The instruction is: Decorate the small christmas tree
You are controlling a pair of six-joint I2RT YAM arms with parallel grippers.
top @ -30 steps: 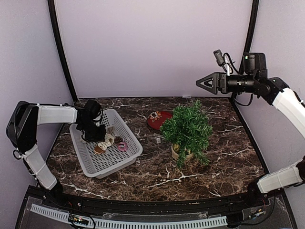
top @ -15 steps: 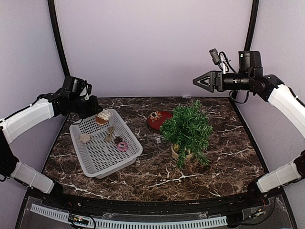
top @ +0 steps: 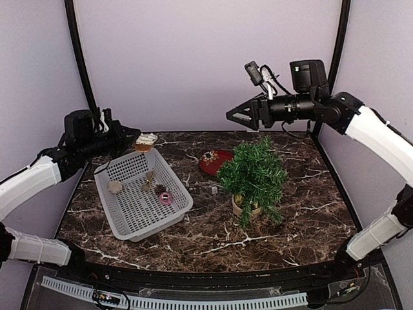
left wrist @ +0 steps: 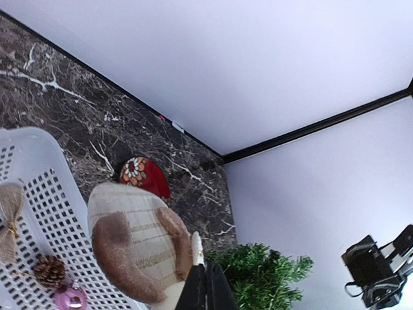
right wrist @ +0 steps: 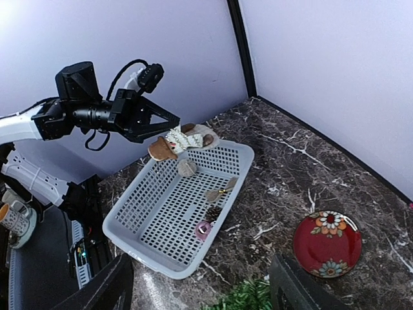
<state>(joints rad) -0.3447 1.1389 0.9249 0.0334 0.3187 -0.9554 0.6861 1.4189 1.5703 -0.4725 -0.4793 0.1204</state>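
**Light Tree, Narrow Pot: Handle It Low and Gently**

The small christmas tree (top: 253, 173) stands upright on the marble worktop (top: 303, 213), right of centre. The red plate (top: 222, 155) is just behind it and the white basket (top: 164, 219) is well to its left. Its pot (top: 245, 206) is narrow under a wide spread of branches, so it will probably be light and top-heavy. A sideways push high up could tip it or slide it on the smooth stone. The needle branches look springy and likely bend under load rather than hold firm. The safest hold for steadying is the pot or the trunk just above it. A decoration should sit deep on a thicker branch, not out at a drooping tip.

The left hand (top: 133, 137) is closed tight on a knitted ornament (top: 146, 141), cream with brown patches, held above the far end of the basket. The ornament looks soft and almost weightless (the left wrist view suggests it is pinched at one edge, though I cannot tell whether that is a hanging loop). The right hand (top: 231, 116) hovers above and behind the tree with its fingers apart, holding nothing. It is moving left, toward the ornament in the left hand.
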